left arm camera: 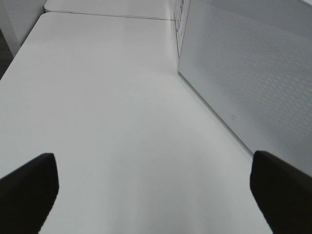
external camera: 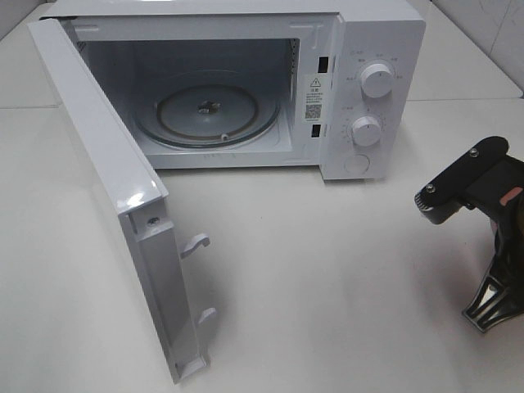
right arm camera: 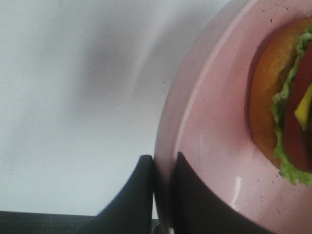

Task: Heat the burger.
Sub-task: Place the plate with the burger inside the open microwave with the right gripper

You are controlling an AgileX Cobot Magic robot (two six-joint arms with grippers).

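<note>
Right hand point(right arm camera: 163, 158) clamped on the rim of the pink plate point(right arm camera: 209, 146) carrying the burger point(right arm camera: 273, 97), left hand point(left arm camera: 151, 165) spread and empty; microwave point(external camera: 377, 41) door point(external camera: 98, 139) open, so loading and heating remain.

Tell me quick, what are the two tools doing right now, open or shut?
Left tool: open, holding nothing.
Right tool: shut on the rim of the pink plate carrying the burger.
</note>
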